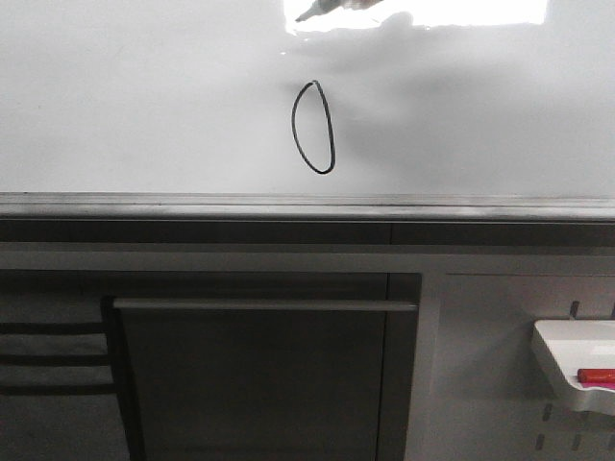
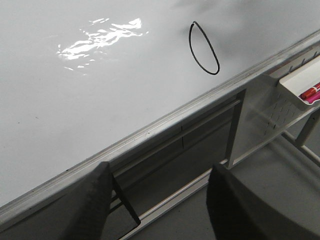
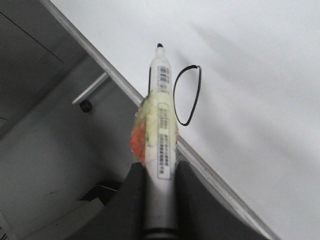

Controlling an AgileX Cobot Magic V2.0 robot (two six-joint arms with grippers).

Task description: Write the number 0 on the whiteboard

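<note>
The number 0 (image 1: pixel 294 125) is a thin black oval on the whiteboard (image 1: pixel 144 96), just above its grey ledge (image 1: pixel 288 206). It also shows in the left wrist view (image 2: pixel 190 46) and the right wrist view (image 3: pixel 174 95). My right gripper (image 3: pixel 160 175) is shut on a white marker (image 3: pixel 161 115) wrapped in yellow and orange tape. Its black tip (image 3: pixel 160 46) points toward the board beside the 0; I cannot tell if it touches. My left gripper (image 2: pixel 160 200) is open and empty, out of the front view, away from the 0.
A small white tray (image 1: pixel 577 360) holding a red marker (image 1: pixel 596 376) hangs at the lower right under the board; it also shows in the left wrist view (image 2: pixel 295 85). A dark cabinet with a long handle (image 1: pixel 264 304) sits below the ledge.
</note>
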